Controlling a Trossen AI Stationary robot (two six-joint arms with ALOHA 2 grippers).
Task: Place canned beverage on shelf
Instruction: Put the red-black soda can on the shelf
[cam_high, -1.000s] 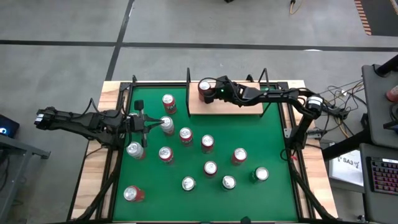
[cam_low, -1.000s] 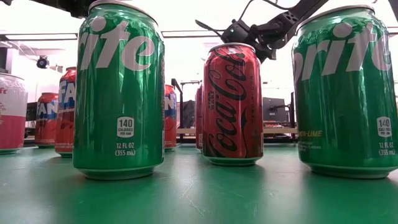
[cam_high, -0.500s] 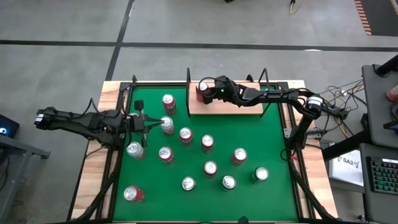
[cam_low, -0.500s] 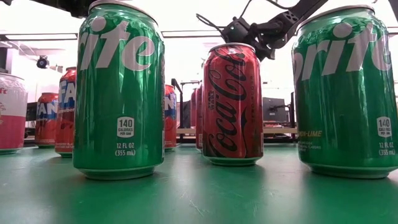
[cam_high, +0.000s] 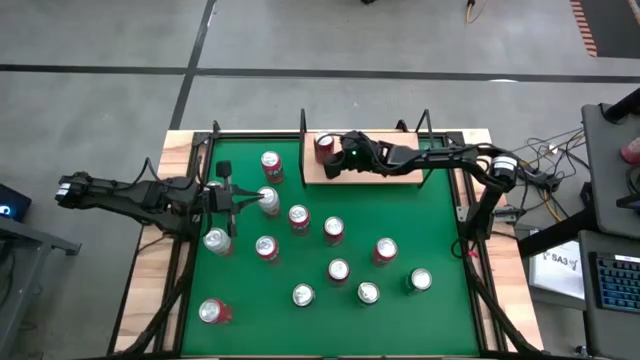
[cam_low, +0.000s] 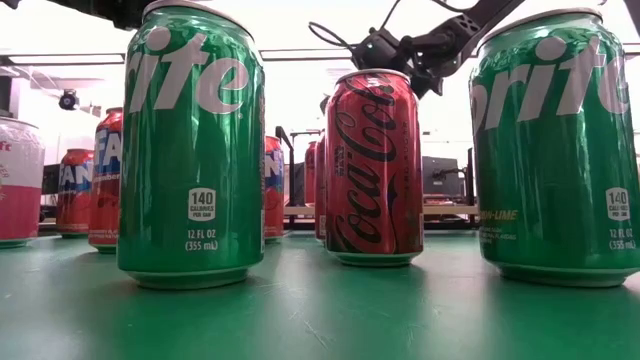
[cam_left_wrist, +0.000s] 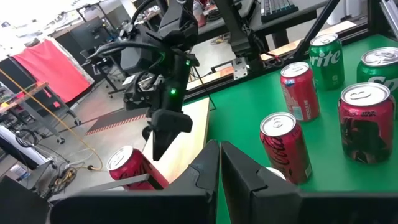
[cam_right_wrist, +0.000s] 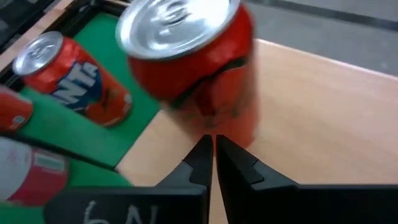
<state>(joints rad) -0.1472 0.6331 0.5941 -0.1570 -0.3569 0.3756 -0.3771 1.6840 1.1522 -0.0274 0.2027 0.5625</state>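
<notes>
The right gripper (cam_high: 338, 160) has slid further along the shelf (cam_high: 385, 172) toward its left end, fingers closed and empty, its tips just to the right of the red can (cam_high: 325, 147) standing upright on that end at the table's far edge, while the left gripper (cam_high: 247, 201), also closed, waits at the table's left edge.

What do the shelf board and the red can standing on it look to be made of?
The shelf looks like light tan wood with a matte finish and pale, even grain, though it could be laminate; its end uprights look like thin black metal. The red can looks like aluminium: bright silvery lid with a pull tab, and a glossy printed red wall.
</notes>
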